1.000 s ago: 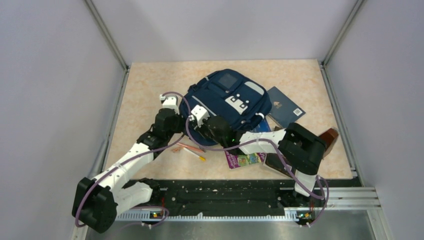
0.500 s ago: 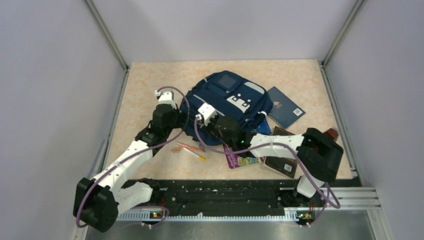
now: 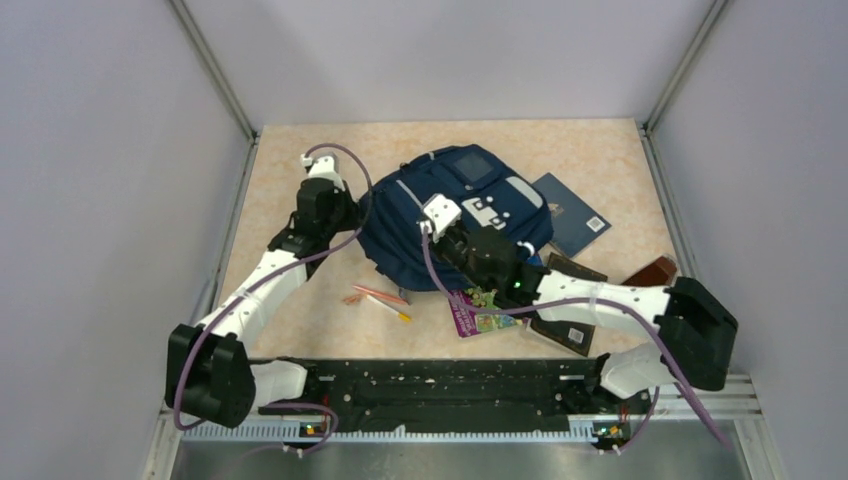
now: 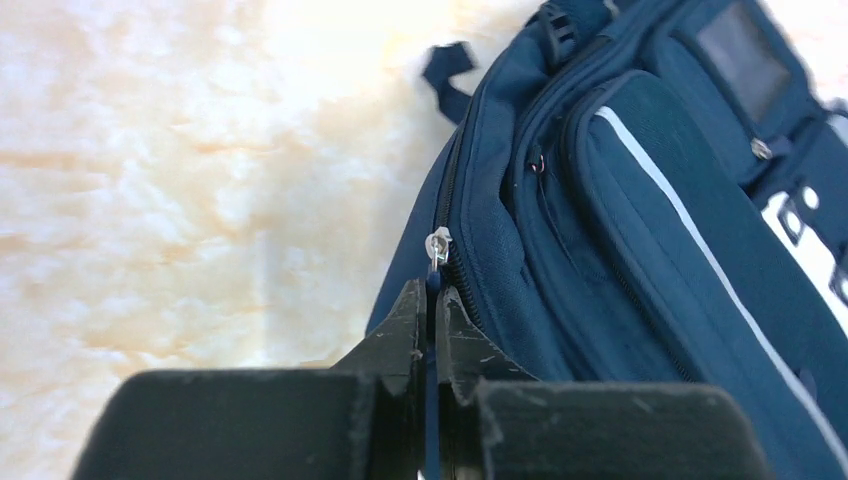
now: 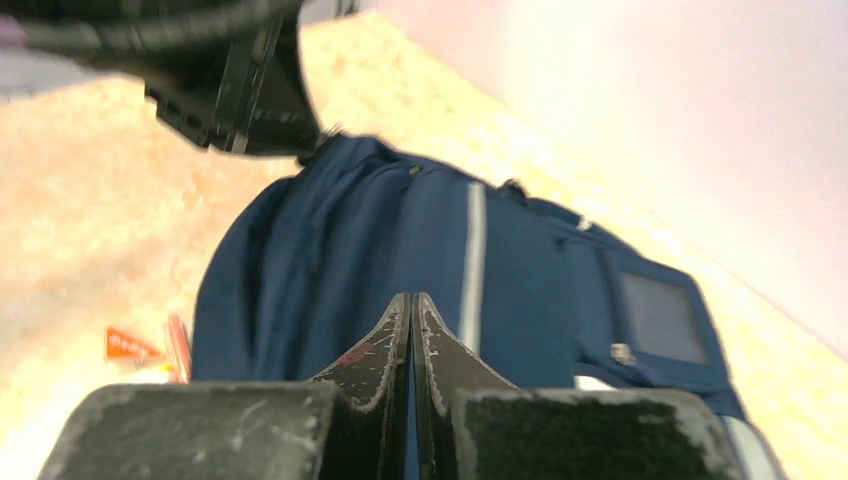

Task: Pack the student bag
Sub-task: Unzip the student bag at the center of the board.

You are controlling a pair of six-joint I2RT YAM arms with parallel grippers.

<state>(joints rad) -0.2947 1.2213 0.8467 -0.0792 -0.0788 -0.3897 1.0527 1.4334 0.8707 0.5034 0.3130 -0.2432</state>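
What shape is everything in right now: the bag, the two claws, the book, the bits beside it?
student bag: lying on the table, front up.
zip pull: pinched by the left gripper.
left gripper: shut on the zip pull.
right gripper: shut over the bag; grip on fabric unclear.
dark blue book: closed, flat beside the bag.
pencils: loose on the table.

1 student bag (image 3: 395,235); 3 books: navy book (image 3: 572,215), purple book (image 3: 487,320), brown book (image 3: 555,325); 1 reddish-brown object (image 3: 655,270); pens (image 3: 385,303), count unclear.

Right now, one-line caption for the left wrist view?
Left gripper shut on the zipper pull of the navy bag, which lies on a tan table.
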